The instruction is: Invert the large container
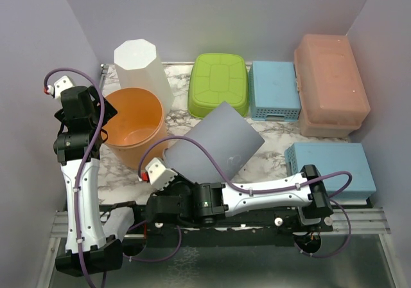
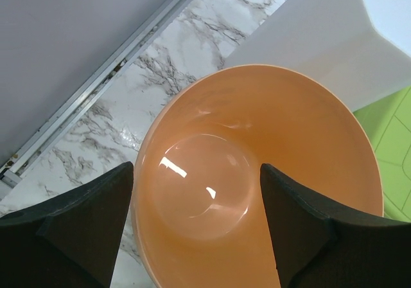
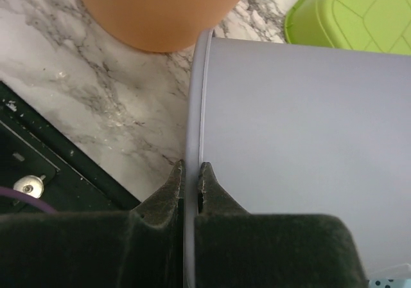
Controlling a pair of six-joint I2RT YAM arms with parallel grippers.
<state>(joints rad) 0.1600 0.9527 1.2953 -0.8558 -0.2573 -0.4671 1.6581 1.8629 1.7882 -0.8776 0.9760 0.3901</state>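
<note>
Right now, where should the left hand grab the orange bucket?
Probably its rim, from above: the orange bucket stands upright, mouth open, looking too wide to span. The open left hand hangs over it, so one finger inside, one outside.

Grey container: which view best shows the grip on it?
Right wrist. The right end effector is shut on the rim of the grey container, with a finger on each side of the wall. Top external shows the container's whole body but not the pinch itself. Left wrist does not show it.
</note>
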